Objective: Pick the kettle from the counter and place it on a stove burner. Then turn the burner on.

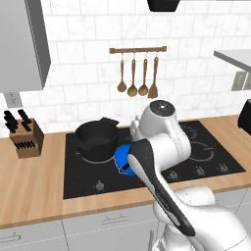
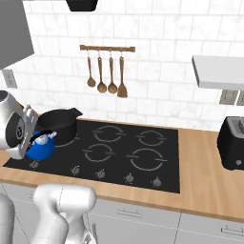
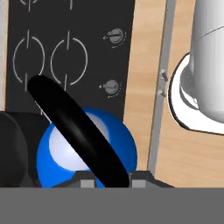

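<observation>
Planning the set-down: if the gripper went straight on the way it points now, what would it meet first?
The gripper is shut on the kettle by its black handle. Straight on, the kettle's base would probably meet the black cooktop beside the black pot; the gap is unclear.

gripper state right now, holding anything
gripper: shut on the kettle's black handle, over the cooktop.

Bright blue kettle (image 3: 111, 144) (black handle), black cooktop (image 2: 157, 162), light brown wood-grain counter (image 1: 29, 181).
</observation>
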Robot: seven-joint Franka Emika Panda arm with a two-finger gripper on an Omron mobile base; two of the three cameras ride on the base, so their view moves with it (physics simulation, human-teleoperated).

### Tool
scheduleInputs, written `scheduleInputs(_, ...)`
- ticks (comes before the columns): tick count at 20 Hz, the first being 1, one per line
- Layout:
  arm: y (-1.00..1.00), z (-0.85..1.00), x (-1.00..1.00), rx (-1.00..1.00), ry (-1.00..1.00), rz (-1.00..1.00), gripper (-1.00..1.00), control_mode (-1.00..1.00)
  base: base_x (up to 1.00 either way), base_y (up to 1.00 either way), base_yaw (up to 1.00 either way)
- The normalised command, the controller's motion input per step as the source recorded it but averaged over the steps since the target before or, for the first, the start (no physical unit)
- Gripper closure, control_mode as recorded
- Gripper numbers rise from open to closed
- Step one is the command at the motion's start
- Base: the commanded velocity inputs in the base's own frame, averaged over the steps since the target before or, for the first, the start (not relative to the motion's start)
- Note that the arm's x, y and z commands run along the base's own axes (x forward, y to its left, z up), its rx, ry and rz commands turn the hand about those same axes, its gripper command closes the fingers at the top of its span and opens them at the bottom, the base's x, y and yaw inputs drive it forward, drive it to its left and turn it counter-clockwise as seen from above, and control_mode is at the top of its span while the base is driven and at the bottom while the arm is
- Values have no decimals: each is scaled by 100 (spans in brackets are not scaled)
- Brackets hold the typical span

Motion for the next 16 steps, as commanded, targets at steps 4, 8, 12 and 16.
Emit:
scheduleInputs(4, -53, -2, 48, -6, 20, -10, 100, -100, 0, 0, 0)
scheduleInputs(8, -44, -16, 47, -4, 2, 0, 100, -100, 0, 0, 0)
scheduleInputs(12, -45, -22, 23, -10, 0, -1, 100, -100, 0, 0, 0)
scheduleInputs(16, -49, -26, 26, -19, 0, -7, 100, -100, 0, 0, 0)
